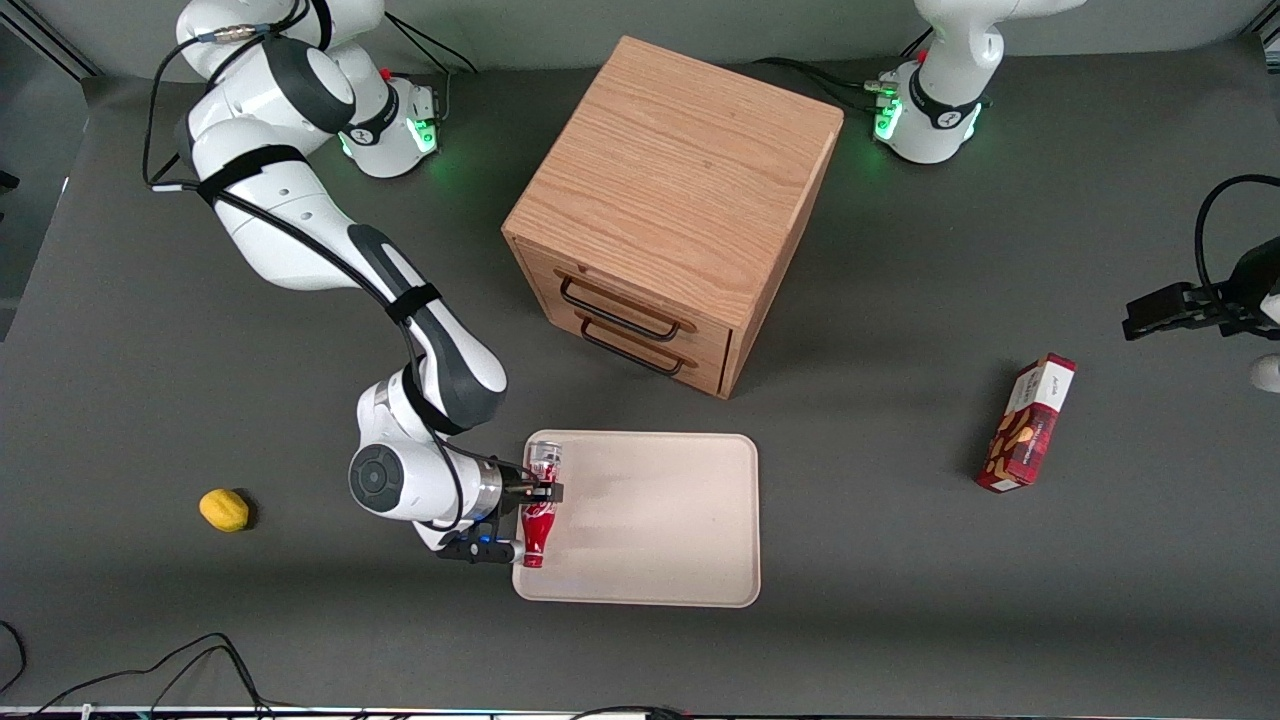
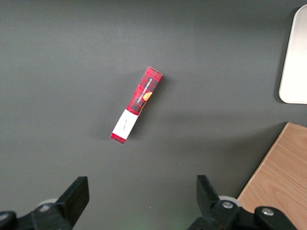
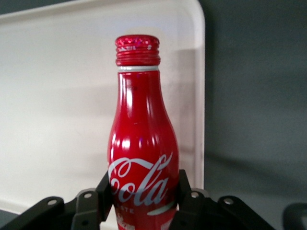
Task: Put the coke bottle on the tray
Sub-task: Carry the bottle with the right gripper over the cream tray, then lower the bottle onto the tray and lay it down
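Observation:
The coke bottle [image 1: 538, 520] is red with white script, and its silver base points away from the front camera. It is held lying level over the working arm's end of the cream tray [image 1: 660, 530]. My right gripper [image 1: 535, 495] is shut on the bottle's body. In the right wrist view the bottle [image 3: 143, 153] stands between my two black fingers [image 3: 103, 194], red cap outward, with the tray [image 3: 57, 96] under it and the tray's rim just beside it.
A wooden two-drawer cabinet [image 1: 670, 210] stands farther from the front camera than the tray. A red snack box [image 1: 1028, 423] lies toward the parked arm's end, also in the left wrist view [image 2: 136, 104]. A yellow lemon [image 1: 224, 509] lies toward the working arm's end.

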